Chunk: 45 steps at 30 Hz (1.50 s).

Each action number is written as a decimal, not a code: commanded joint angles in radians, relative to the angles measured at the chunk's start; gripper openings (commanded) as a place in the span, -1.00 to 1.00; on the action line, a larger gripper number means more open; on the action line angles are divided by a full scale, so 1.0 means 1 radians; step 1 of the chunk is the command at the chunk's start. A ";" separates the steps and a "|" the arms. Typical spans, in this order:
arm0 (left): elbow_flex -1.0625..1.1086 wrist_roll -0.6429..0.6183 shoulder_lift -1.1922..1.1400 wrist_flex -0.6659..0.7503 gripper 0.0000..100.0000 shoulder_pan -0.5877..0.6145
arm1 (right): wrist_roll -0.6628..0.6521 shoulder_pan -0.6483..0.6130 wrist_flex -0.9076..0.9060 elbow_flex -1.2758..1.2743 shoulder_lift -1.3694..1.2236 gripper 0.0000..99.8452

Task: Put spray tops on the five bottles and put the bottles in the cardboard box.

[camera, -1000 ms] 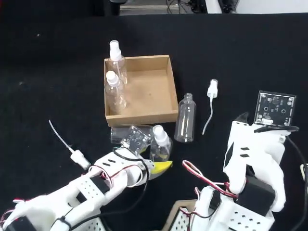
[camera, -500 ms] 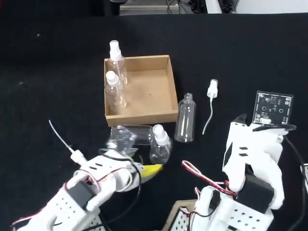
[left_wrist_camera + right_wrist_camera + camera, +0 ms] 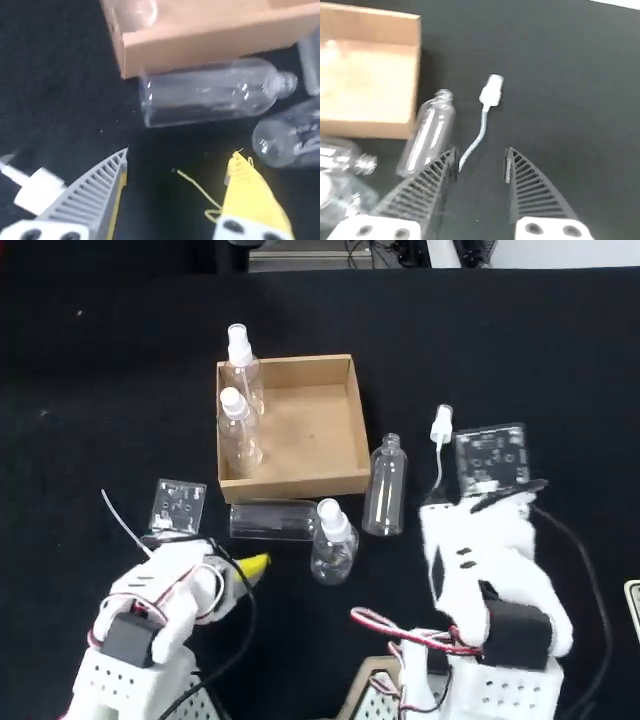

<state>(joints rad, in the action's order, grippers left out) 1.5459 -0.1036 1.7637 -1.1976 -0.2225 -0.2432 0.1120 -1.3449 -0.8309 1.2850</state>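
A black desk carries an open cardboard box, with two capped bottles standing along one inner wall. Just outside the box's near wall, a third capped bottle stands beside an uncapped bottle on its side. Another uncapped bottle sits off the box's corner, its neck pointing away from the arms. Just beside it lies a loose spray top, white, with a thin curved dip tube. Its head is on the far side, and the tube trails back toward the right gripper. That gripper's fingers are partly open and hold nothing, and the tube's free end lies almost between their tips. The long axis runs roughly along the line of reach, and the right arm is clearly the nearer. The left gripper is wide open and empty, facing the sideways bottle. A second loose spray top lies just beside its grey finger.
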 commanded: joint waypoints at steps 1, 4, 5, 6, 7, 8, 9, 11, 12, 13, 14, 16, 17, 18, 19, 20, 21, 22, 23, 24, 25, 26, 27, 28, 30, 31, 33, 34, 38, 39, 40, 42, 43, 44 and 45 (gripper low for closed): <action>-0.061 0.126 0.060 -0.044 -0.42 0.114 | -0.069 -0.068 -0.005 0.005 -0.157 -0.73; -0.067 0.252 0.064 -0.014 -0.42 0.305 | -0.110 -0.104 -0.006 0.016 -0.274 -0.69; -0.067 0.272 0.061 0.005 -0.42 0.357 | -0.127 -0.117 -0.011 0.016 -0.289 -0.64; -0.065 0.270 0.060 0.025 -0.42 0.404 | -0.147 -0.127 -0.017 0.012 -0.292 -0.59; -0.058 0.258 0.060 0.044 -0.42 0.441 | -0.173 -0.133 -0.032 0.010 -0.291 -0.55; -0.047 0.238 0.060 0.060 -0.42 0.466 | -0.203 -0.138 -0.046 0.005 -0.280 -0.52; -0.031 0.213 0.060 0.074 -0.42 0.478 | -0.232 -0.144 -0.057 0.001 -0.268 -0.50; 0.004 0.172 0.060 0.106 -0.42 0.483 | -0.284 -0.150 -0.064 -0.019 -0.234 -0.50; 0.022 0.161 0.060 0.123 -0.42 0.483 | -0.310 -0.150 -0.064 -0.033 -0.222 -0.50; 0.038 0.157 0.060 0.138 -0.42 0.483 | -0.336 -0.150 -0.064 -0.047 -0.211 -0.50; 0.054 0.158 0.060 0.152 -0.42 0.483 | -0.364 -0.150 -0.064 -0.061 -0.202 -0.50; 0.087 0.160 0.060 0.175 -0.42 0.484 | -0.434 -0.150 -0.064 -0.088 -0.188 -0.49; 0.096 0.160 0.060 0.183 -0.42 0.484 | -0.471 -0.150 -0.066 -0.097 -0.182 -0.49; 0.101 0.160 0.060 0.187 -0.42 0.484 | -0.506 -0.147 -0.068 -0.104 -0.179 -0.49; 0.102 0.160 0.060 0.186 -0.42 0.484 | -0.540 -0.144 -0.069 -0.105 -0.179 -0.50; 0.104 0.160 0.060 0.186 -0.42 0.484 | -0.565 -0.143 -0.072 -0.105 -0.179 -0.50; 0.105 0.160 0.060 0.186 -0.42 0.486 | -0.585 -0.143 -0.087 -0.104 -0.179 -0.50; 0.105 0.161 0.060 0.186 -0.42 0.489 | -0.592 -0.143 -0.104 -0.097 -0.179 -0.50; 0.105 0.161 0.060 0.186 -0.42 0.492 | -0.589 -0.149 -0.124 -0.088 -0.179 -0.50; 0.105 0.161 0.060 0.186 -0.42 0.492 | -0.569 -0.155 -0.138 -0.079 -0.179 -0.50; 0.105 0.161 0.060 0.186 -0.42 0.493 | -0.545 -0.175 -0.147 -0.067 -0.179 -0.50; 0.105 0.161 0.060 0.186 -0.42 0.493 | -0.525 -0.193 -0.157 -0.058 -0.179 -0.50; 0.104 0.161 0.060 0.186 -0.42 0.493 | -0.516 -0.212 -0.172 -0.051 -0.179 -0.50; 0.104 0.161 0.060 0.186 -0.42 0.493 | -0.514 -0.236 -0.186 -0.045 -0.179 -0.50; 0.107 0.161 0.060 0.186 -0.42 0.490 | -0.519 -0.310 -0.201 -0.044 -0.179 -0.50; 0.107 0.161 0.060 0.186 -0.42 0.490 | -0.519 -0.348 -0.201 -0.044 -0.182 -0.50; 0.107 0.161 0.060 0.186 -0.42 0.492 | -0.517 -0.411 -0.195 -0.044 -0.186 -0.50; 0.107 0.161 0.060 0.186 -0.42 0.493 | -0.517 -0.436 -0.195 -0.042 -0.186 -0.50; 0.108 0.161 0.060 0.186 -0.42 0.493 | -0.497 -0.473 -0.195 -0.048 -0.186 -0.50; 0.108 0.161 0.060 0.186 -0.42 0.493 | -0.473 -0.476 -0.193 -0.048 -0.186 -0.50; 0.108 0.161 0.060 0.186 -0.42 0.493 | -0.448 -0.476 -0.184 -0.047 -0.186 -0.50; 0.108 0.161 0.060 0.186 -0.42 0.492 | -0.410 -0.476 -0.166 -0.045 -0.186 -0.50; 0.108 0.161 0.060 0.186 -0.42 0.493 | -0.397 -0.477 -0.158 -0.045 -0.186 -0.50; 0.108 0.161 0.060 0.186 -0.42 0.493 | -0.390 -0.477 -0.153 -0.045 -0.186 -0.50; 0.108 0.161 0.060 0.186 -0.42 0.493 | -0.390 -0.480 -0.153 -0.044 -0.186 -0.50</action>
<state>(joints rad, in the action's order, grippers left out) 1.6579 0.0621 1.8190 -1.0303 0.2593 -0.6529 -0.3560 -1.5351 -0.9398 1.0810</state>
